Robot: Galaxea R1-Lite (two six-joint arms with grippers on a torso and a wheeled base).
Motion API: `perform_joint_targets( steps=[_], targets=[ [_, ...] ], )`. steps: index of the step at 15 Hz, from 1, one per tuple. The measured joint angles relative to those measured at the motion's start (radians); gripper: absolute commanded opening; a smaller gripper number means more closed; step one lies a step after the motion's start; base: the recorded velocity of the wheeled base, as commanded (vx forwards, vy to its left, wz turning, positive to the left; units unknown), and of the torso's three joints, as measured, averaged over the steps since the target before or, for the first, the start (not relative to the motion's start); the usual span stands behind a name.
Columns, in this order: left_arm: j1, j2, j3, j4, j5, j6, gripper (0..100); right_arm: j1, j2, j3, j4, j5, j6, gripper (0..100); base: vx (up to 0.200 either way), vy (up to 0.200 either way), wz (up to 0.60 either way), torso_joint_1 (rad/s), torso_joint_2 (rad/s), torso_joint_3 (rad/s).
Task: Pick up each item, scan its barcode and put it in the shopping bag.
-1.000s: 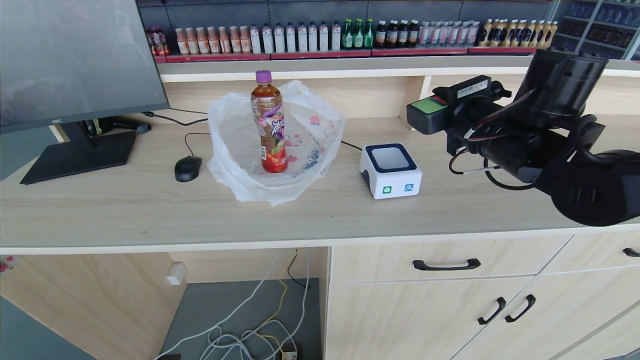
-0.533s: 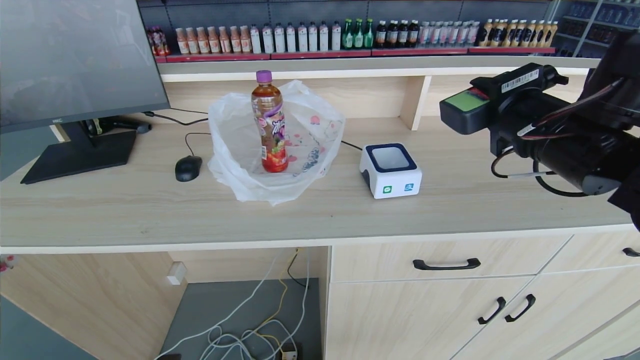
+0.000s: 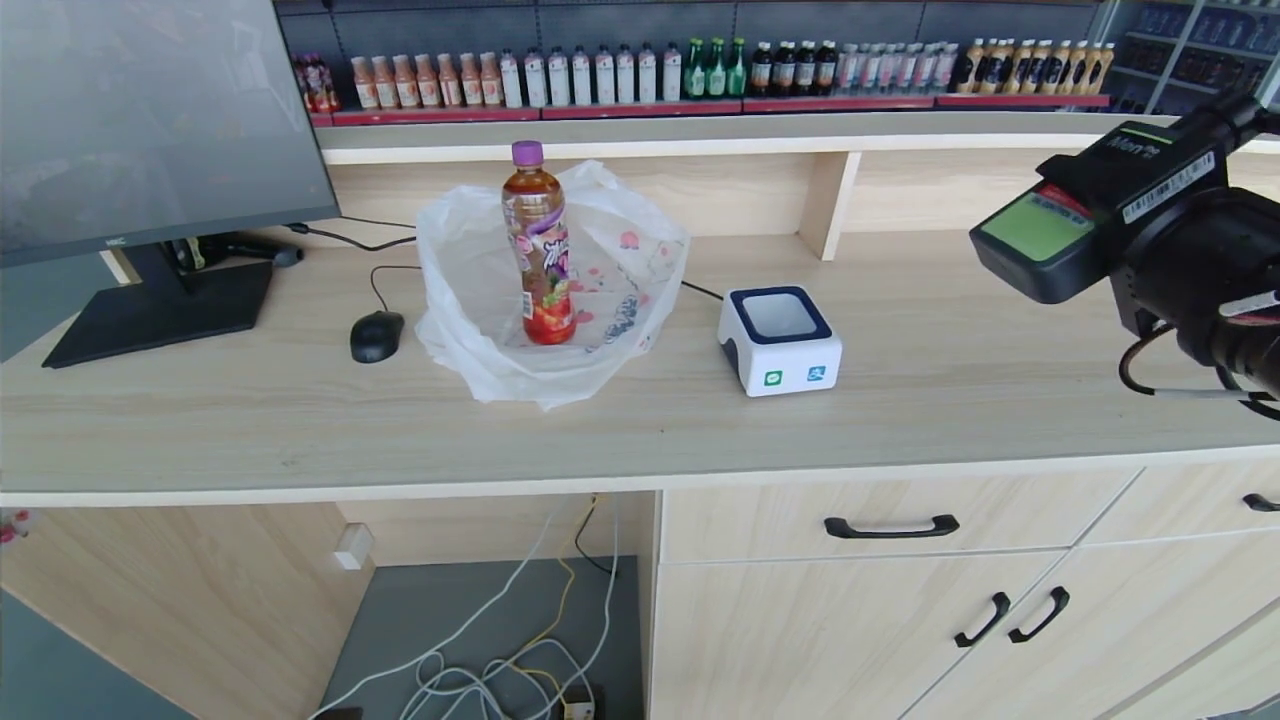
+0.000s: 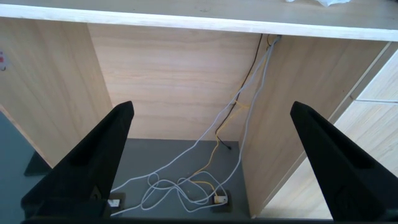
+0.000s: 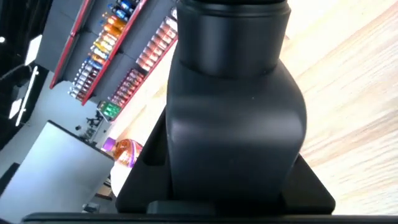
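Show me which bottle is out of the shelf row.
The purple-capped bottle, standing upright in the white shopping bag on the counter; the other bottles are all lined up on the red shelf behind.

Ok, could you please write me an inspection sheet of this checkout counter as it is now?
Surface: wooden counter, level.
Job's things: bottle upright inside shopping bag; white scanner box beside it, apart.
Clutter: mouse, monitor.
Grippers: left gripper open, below counter level; right gripper shut on black product with barcode sticker.
Cables: loose cables on floor under counter.
Surroundings: shelf of bottles behind.
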Motion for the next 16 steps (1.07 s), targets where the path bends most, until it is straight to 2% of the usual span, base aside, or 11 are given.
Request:
perform_joint_targets(
  steps=[5, 8, 12, 15, 16],
  targets=[
    [0.0, 0.0, 0.0, 0.0, 0.0, -0.002, 100, 0.0, -0.074, 0.119, -0.191, 0.009, -0.291, 0, 0.0, 0.0, 0.0, 0.0, 0.0, 0.0],
    [0.0, 0.0, 0.0, 0.0, 0.0, -0.004, 100, 0.03, -0.089, 0.198, -0.291, 0.021, -0.503, 0, 0.0, 0.0, 0.0, 0.0, 0.0, 0.0],
    [0.001, 0.0, 0.0, 0.0, 0.0, -0.009, 100, 0.056, -0.089, 0.288, -0.343, 0.121, -0.783, 0, 0.0, 0.0, 0.0, 0.0, 0.0, 0.0],
    [0.001, 0.0, 0.0, 0.0, 0.0, -0.009, 100, 0.052, -0.071, 0.272, -0.342, 0.127, -0.806, 0, 0.0, 0.0, 0.0, 0.0, 0.0, 0.0],
    [0.001, 0.0, 0.0, 0.0, 0.0, -0.009, 100, 0.051, -0.065, 0.265, -0.34, 0.127, -0.807, 0, 0.0, 0.2, 0.0, 0.012, 0.0, -0.002]
  ],
)
